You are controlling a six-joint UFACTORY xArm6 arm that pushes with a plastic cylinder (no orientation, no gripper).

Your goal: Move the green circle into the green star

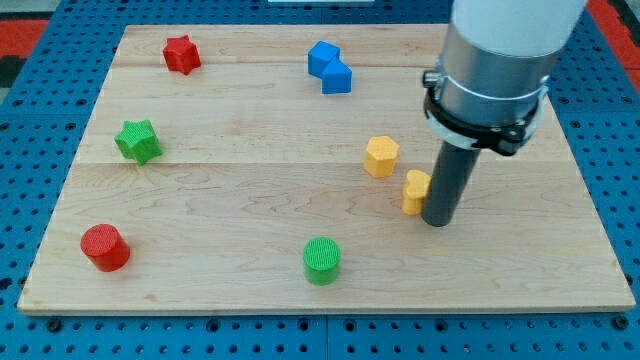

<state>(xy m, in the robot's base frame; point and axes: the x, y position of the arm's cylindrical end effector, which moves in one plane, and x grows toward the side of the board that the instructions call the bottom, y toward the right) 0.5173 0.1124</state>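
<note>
The green circle (322, 260) lies near the view's bottom, a little left of centre. The green star (138, 141) sits at the view's left, mid-height. My tip (437, 222) rests on the board at the view's right, touching the right side of a yellow block (416, 190). The tip is well to the right of and slightly above the green circle, and far from the green star.
A yellow hexagon (381, 156) lies left of and above the tip. A blue block (330, 68) sits near the view's top centre, a red star (182, 54) at the top left, a red circle (105, 247) at the bottom left. The wooden board (240, 190) ends at a blue pegboard.
</note>
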